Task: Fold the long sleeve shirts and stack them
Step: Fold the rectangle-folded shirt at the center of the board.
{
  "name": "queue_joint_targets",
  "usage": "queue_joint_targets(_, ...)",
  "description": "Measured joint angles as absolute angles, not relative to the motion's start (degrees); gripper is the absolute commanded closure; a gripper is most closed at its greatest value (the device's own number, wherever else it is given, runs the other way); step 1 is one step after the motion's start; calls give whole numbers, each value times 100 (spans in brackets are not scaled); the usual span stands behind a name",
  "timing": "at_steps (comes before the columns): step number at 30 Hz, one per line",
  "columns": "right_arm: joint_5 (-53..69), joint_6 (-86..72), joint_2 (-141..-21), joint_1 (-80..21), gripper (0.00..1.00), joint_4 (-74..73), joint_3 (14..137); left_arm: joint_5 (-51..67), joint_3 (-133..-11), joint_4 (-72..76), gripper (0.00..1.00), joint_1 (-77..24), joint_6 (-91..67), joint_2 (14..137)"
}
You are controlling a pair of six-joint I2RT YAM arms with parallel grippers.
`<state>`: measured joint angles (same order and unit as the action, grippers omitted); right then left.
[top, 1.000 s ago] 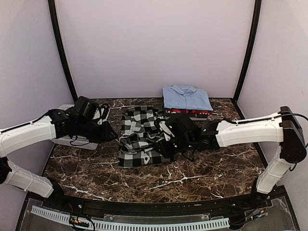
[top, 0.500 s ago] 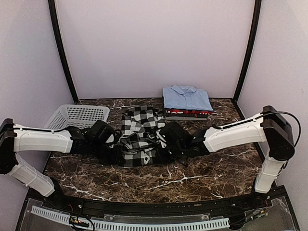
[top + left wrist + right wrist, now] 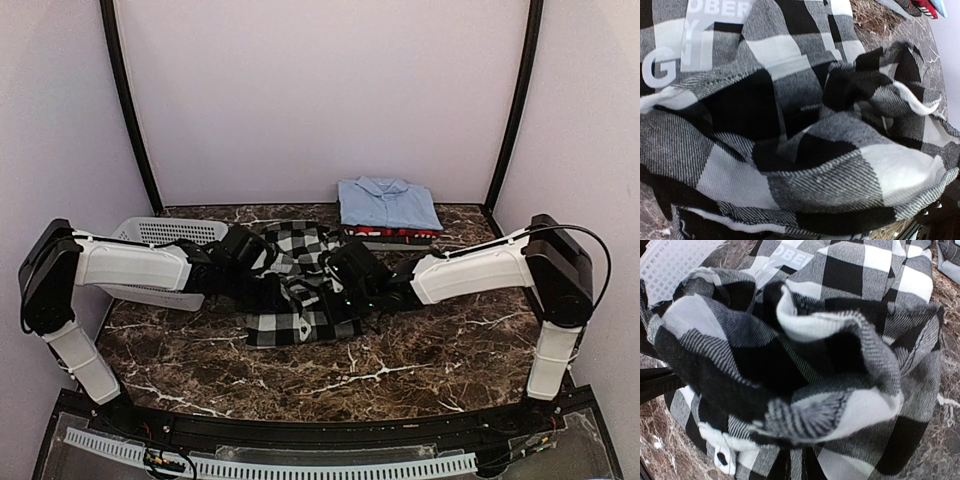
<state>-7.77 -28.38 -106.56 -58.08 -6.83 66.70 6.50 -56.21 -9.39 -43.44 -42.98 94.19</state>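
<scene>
The black-and-white buffalo-check shirt (image 3: 297,290) lies rumpled mid-way across the dark, white-veined marble bench (image 3: 430,350). Its coarse twill is heaped in soft ridges, and white block lettering (image 3: 700,35) shows on a flatter part. The left claw (image 3: 262,292) is nipped tight on bunched cloth at the shirt's left edge, the right claw (image 3: 333,295) at its right edge. The cloth buries the fingers of both. Behind it to the right, a light blue collared shirt (image 3: 388,203) sits squarely folded on a red shirt (image 3: 385,233). To its left stands a pale perforated plastic basket (image 3: 160,232).
</scene>
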Motion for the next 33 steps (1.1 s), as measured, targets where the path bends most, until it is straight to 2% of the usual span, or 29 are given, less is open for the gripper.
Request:
queue_joint_targets(5,-779,-2788,-11017,-5564,86,-676,7185,467,-6099,-917,92,-4154,-4154,9830)
queue_joint_targets(17,-690,-2506,-12154,-4954,56,-897,8847,180,-6855,-926,89,-3704,-4049,10475)
queue_joint_targets(21,-534,-2467,-12317,-4884,45,-987,8941,141,-6855,-923,88,-3642,-4049,10475)
queue_joint_targets(33,73,-2276,-12895,-4856,33,-1328,9588,427,-6689,-744,88,-3656,-4073,10237)
